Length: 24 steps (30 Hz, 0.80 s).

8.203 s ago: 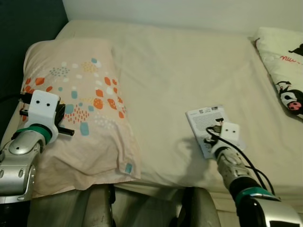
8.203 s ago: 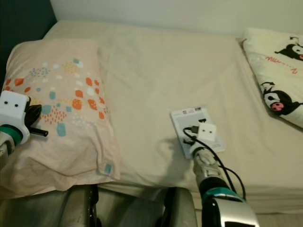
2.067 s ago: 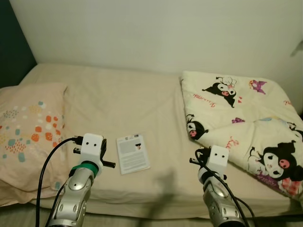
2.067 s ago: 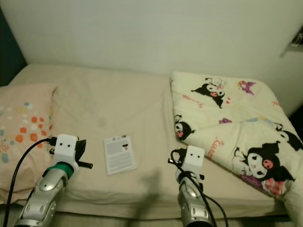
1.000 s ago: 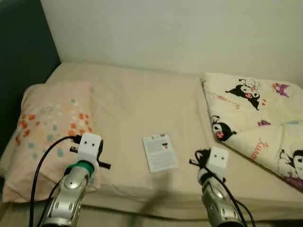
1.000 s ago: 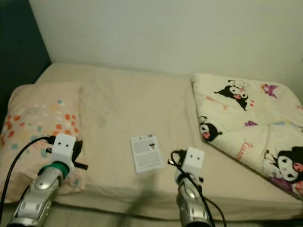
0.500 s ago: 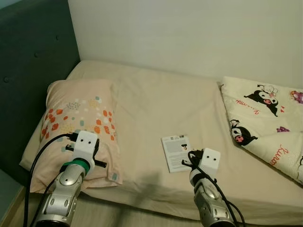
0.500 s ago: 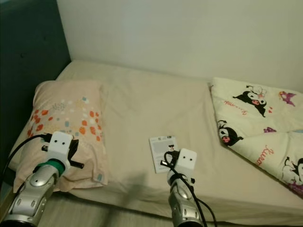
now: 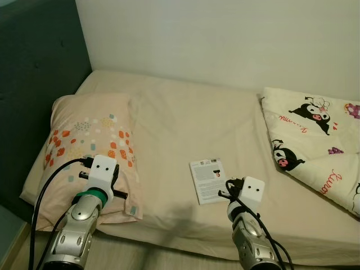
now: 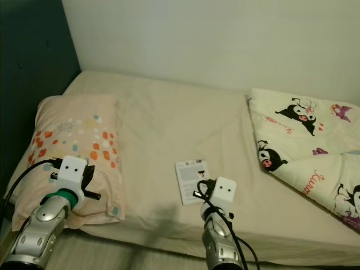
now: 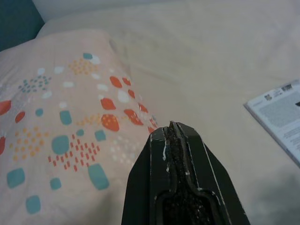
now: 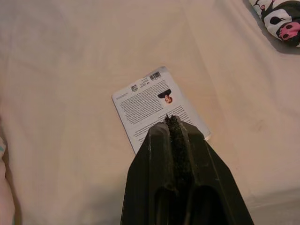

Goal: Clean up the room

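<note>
Booklet (image 9: 209,180) lies mid-bed, centred again after the view swung back left from the blanket (image 9: 315,140), right gripper (image 12: 171,121) pinched empty above it, left gripper (image 11: 172,127) closed near the pillow (image 9: 90,146); pickup likely next.

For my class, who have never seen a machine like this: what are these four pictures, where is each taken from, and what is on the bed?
This is a walking humanoid robot with two silver arms, standing at the side of a bed. The two wide pictures come from the two eyes of a camera on its head, looking down. The other two come from cameras on its wrists, looking along each gripper's black fingers. The left gripper hovers over the pillow, which has orange and teal spots. The right gripper hovers over a small booklet lying flat on the beige sheet. A cartoon-print blanket lies bunched on the robot's right. Both grippers are shut and hold nothing.
</note>
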Tool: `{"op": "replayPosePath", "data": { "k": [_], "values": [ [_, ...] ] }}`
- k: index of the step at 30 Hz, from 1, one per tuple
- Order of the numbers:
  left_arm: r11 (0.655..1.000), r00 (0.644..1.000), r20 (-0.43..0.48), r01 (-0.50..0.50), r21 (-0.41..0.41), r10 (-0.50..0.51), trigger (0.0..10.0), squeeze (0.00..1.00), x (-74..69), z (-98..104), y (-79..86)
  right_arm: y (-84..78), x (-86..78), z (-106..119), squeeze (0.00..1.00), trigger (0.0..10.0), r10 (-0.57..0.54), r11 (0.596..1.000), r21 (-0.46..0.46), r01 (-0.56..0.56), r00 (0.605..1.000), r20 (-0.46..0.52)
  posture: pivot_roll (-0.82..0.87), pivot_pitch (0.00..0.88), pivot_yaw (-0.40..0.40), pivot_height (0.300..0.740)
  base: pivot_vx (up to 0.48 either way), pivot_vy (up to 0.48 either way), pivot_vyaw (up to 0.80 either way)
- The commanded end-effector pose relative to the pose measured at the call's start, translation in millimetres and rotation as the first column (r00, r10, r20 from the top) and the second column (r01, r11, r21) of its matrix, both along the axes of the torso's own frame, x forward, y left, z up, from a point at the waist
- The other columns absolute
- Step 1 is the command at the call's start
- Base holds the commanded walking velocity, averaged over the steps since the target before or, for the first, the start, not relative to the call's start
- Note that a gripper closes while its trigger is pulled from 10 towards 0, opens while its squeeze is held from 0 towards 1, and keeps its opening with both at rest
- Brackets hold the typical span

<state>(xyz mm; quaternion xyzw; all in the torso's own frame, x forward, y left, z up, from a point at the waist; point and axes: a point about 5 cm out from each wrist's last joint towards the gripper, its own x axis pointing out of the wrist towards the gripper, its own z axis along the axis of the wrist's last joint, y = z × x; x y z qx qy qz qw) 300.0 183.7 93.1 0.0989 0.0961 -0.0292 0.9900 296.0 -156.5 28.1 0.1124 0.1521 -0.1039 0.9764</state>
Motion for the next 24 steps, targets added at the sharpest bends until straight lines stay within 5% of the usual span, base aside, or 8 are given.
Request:
{"op": "replayPosePath", "data": {
  "k": [1, 14, 24],
  "values": [
    [1.0, 1.0, -0.013, -0.014, -0.021, 0.014, 10.0, 0.0, 0.0, -3.5, 1.3, -1.6, -1.1, -2.5, 0.0, 10.0, -0.004, 1.0, 0.007, 0.004, 1.0, -0.013, 0.18, 0.0, -0.001, 0.74, 0.364, 0.0, -0.8],
    [1.0, 1.0, -0.012, -0.018, -0.025, 0.017, 10.0, 0.0, -1.2, -4.1, 1.4, 0.7, 0.3, -2.0, 0.0, 10.0, 0.028, 0.999, -0.027, -0.029, 0.999, -0.019, 0.18, 0.0, -0.003, 0.74, 0.374, 0.0, -0.12],
    [1.0, 1.0, -0.017, 0.003, -0.012, -0.003, 10.0, 0.0, 0.7, -4.4, -2.2, -0.5, -0.8, -3.6, 0.0, 10.0, 0.008, 1.0, -0.015, -0.008, 1.0, -0.024, 0.18, 0.0, 0.0, 0.74, 0.229, 0.0, 0.32]
  ]
}}
